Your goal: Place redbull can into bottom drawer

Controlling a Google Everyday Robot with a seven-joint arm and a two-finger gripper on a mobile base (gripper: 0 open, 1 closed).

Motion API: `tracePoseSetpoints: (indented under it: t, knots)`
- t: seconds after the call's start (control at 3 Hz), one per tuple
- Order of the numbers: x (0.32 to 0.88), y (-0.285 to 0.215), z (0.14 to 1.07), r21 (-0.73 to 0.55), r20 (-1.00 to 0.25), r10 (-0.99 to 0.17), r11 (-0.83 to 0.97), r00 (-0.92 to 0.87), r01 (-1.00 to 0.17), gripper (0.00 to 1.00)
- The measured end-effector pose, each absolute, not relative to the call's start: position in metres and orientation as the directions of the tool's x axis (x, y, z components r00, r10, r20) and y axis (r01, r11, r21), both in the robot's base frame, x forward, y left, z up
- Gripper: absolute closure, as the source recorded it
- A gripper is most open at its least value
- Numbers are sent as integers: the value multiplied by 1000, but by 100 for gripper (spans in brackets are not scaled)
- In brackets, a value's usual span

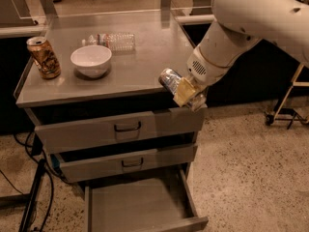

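Observation:
My gripper (pixel 186 94) is shut on the redbull can (pixel 170 79), a slim silver-and-blue can held tilted on its side with its shiny end pointing left. The gripper and can hang at the front right edge of the cabinet top, level with the top drawer's right end. The bottom drawer (pixel 140 209) is pulled open below, its flat metal floor bare, well beneath the can.
On the grey cabinet top (pixel 140 66) stand a gold-brown can (pixel 43 57) at the left, a white bowl (pixel 91 60) and a clear plastic bottle (pixel 111 40) lying behind it. Two upper drawers (pixel 125 129) with dark handles are partly out. Cables (pixel 34 197) run on the floor at left.

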State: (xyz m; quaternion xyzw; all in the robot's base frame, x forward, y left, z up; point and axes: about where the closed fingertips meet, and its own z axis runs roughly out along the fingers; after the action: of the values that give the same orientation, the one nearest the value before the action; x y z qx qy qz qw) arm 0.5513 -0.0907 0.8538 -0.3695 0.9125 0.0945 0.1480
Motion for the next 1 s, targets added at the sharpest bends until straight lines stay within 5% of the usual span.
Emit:
tracePoseSetpoints:
  t: [1.0]
  knots:
    - [489,-61,767,195,-243,-622,720,-744,-666,100]
